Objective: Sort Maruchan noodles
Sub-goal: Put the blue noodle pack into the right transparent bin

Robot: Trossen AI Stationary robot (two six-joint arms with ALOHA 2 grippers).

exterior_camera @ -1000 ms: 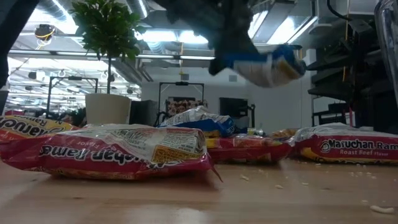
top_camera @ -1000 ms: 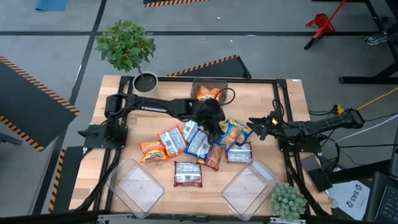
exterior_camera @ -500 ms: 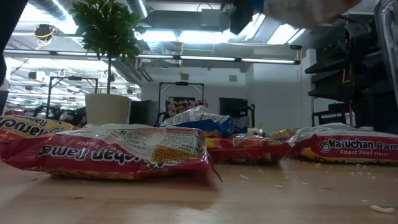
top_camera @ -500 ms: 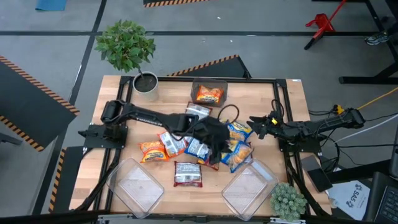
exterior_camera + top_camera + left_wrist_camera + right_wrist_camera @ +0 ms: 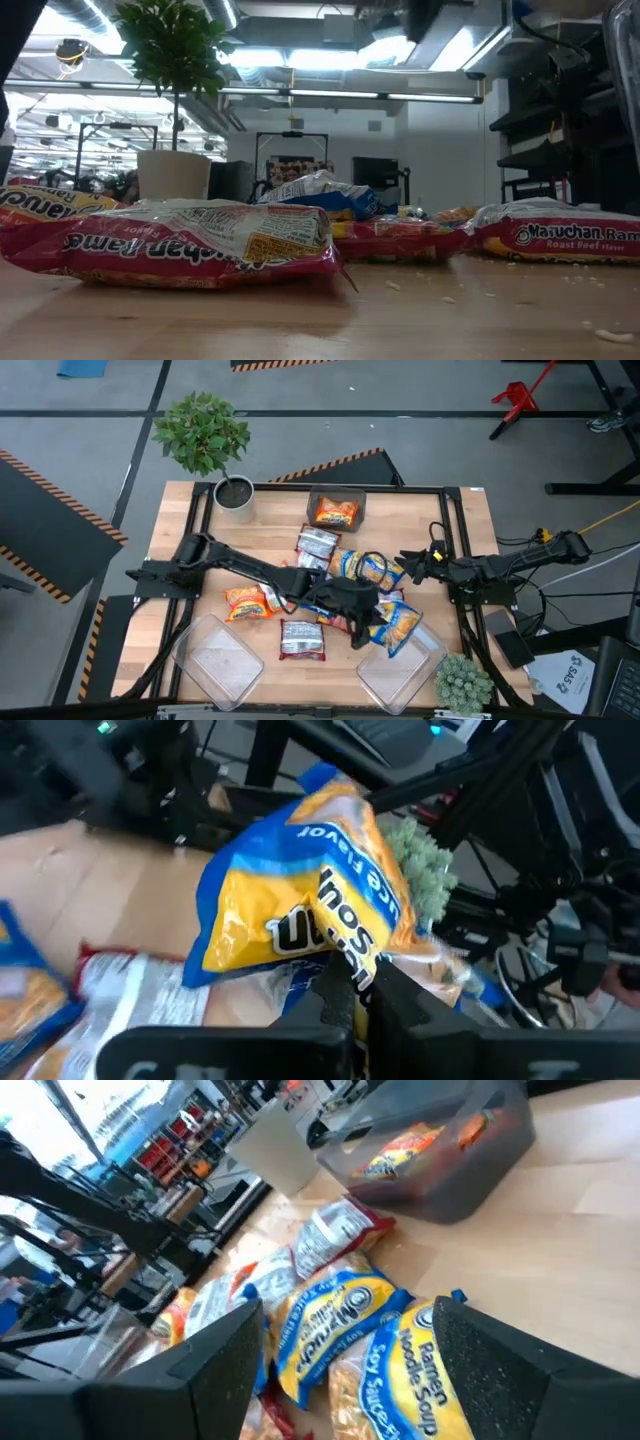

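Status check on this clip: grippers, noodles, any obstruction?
Left gripper shut on blue-and-yellow packet, over the clear bin. Right gripper open, waiting at table's right. Nothing blocking.

A red packet [image 5: 558, 238] lying at the right of the low view is showing "Maruchan", part of "Ramen" and "Roast Beef Flavor". In the right wrist view, a blue-and-yellow packet [image 5: 425, 1370] is reading "Ramen Noodle Soup", and its neighbour [image 5: 330, 1330] "Maruchan". The blue-and-yellow packet [image 5: 300, 900] before the left wrist camera is showing "Flavor" on its blue band.
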